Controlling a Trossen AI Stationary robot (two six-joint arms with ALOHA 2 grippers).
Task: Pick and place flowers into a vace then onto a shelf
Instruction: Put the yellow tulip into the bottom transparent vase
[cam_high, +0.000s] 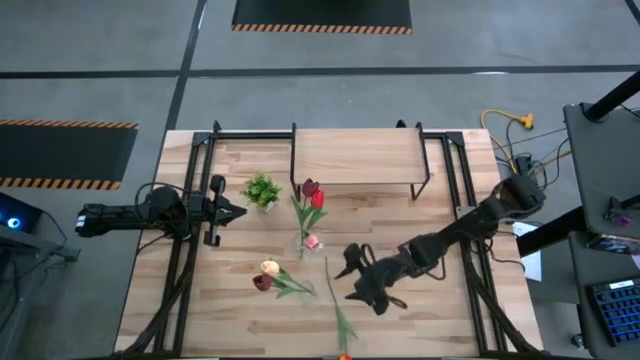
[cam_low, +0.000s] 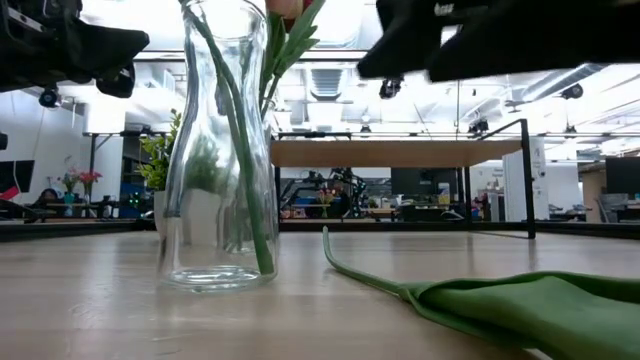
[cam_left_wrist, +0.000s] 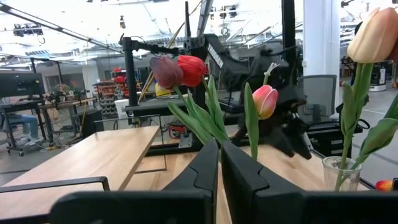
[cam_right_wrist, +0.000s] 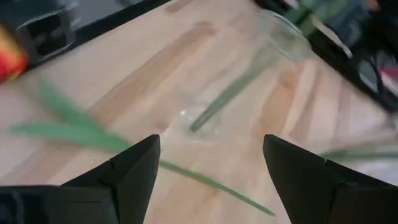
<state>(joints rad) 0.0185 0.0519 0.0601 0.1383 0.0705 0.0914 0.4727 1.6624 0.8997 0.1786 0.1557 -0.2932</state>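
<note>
Table (cam_high: 200, 310); perhaps six flowers (cam_high: 309, 195).

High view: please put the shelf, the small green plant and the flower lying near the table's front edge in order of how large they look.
1. The shelf, clearly the largest.
2. The flower near the front edge, long but very thin.
3. The small green plant, the smallest.

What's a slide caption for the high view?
Right gripper, fingers open, over a loose tulip; five tulips in two vases; shelf bare.
</note>
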